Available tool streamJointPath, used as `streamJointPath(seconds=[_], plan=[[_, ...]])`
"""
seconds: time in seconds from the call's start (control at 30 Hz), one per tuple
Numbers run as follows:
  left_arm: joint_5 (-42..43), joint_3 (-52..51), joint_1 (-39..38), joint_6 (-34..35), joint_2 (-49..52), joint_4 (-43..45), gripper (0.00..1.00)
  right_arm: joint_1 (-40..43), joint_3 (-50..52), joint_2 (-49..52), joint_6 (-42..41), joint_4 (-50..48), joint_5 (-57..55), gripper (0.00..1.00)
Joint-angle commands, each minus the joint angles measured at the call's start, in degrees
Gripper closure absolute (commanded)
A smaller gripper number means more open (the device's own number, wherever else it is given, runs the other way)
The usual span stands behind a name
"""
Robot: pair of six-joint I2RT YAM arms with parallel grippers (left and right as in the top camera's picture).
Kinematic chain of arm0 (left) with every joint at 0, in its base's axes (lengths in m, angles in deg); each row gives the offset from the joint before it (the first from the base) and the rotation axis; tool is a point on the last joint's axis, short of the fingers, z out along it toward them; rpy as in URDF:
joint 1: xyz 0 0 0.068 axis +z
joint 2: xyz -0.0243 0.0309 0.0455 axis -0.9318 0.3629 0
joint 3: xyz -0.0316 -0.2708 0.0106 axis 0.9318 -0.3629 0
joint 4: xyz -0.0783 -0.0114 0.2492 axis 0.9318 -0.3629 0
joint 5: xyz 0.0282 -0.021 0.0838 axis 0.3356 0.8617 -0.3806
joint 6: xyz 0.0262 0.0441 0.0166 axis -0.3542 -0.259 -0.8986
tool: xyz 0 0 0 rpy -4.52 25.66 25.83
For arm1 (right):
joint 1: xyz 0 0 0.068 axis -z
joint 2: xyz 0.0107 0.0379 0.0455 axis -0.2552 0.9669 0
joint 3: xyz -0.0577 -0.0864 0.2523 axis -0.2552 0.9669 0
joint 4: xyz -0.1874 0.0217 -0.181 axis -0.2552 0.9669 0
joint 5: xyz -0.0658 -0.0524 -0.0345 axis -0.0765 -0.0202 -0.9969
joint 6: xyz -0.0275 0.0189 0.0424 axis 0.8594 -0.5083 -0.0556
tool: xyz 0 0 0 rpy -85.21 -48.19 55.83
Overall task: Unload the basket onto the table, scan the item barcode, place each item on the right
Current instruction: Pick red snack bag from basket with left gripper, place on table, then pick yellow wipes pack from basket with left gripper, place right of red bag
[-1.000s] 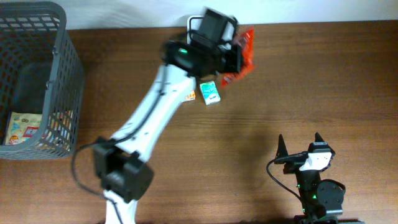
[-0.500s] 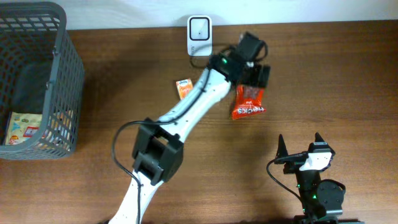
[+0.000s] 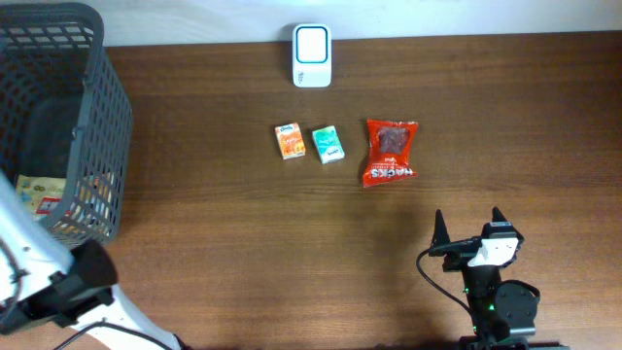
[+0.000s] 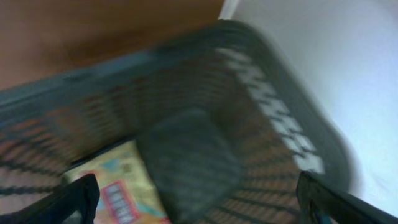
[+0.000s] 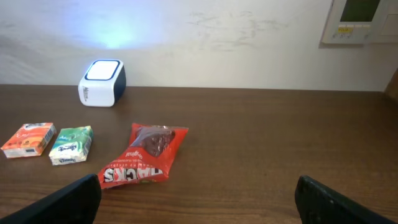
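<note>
Overhead, the red foil snack packet lies flat on the brown wooden desk, beside a small green packet and apart from the white box-shaped scanner; the left wrist view has the left fingers spread above the grey mesh basket; the right wrist view has the right fingers spread, holding nothing.

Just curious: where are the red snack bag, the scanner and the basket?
red snack bag [image 3: 391, 153], overhead view, bag's middle.
scanner [image 3: 312, 43], overhead view, top face.
basket [image 3: 115, 126], overhead view, right wall.
</note>
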Motion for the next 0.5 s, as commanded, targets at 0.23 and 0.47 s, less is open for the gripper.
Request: streamJointPath(seconds=[0.23,0.47], plan=[[-0.7,-15.3,2.7,2.3,14.3,-4.7,0.01,-0.4,0.4,-0.3,-0.2,0.3,-0.5,0.01],[-6.6,-25.7,1.6,8.2,18.3,-3.5,0.01,-0.4,0.4,-0.3,-0.2,0.3,-0.5,0.02]])
